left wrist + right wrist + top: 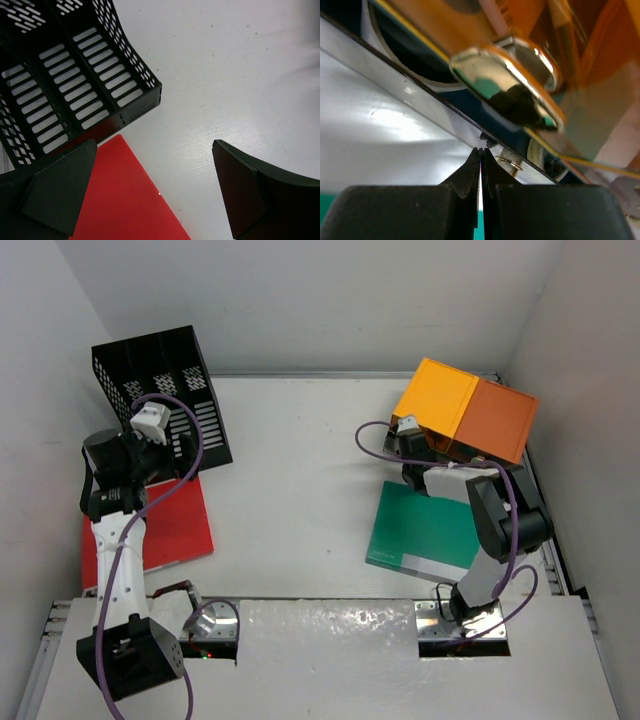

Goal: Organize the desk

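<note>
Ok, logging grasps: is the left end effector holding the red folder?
No, the left end effector hangs open above the red folder, with nothing between its jaws.

rack [160, 390], red folder [180, 525], green folder [425, 525], drawers [465, 410]

- The top view looks steeply down from above and behind both arm bases, taking in the whole counter [300, 490] from afar.
- The left wrist view looks down past its jaws, close over the black file rack [75, 90] corner and the red folder [125, 200], both shared with the top view.
- The right wrist view faces the orange drawer unit [425, 25] at very close range, blurred.
</note>
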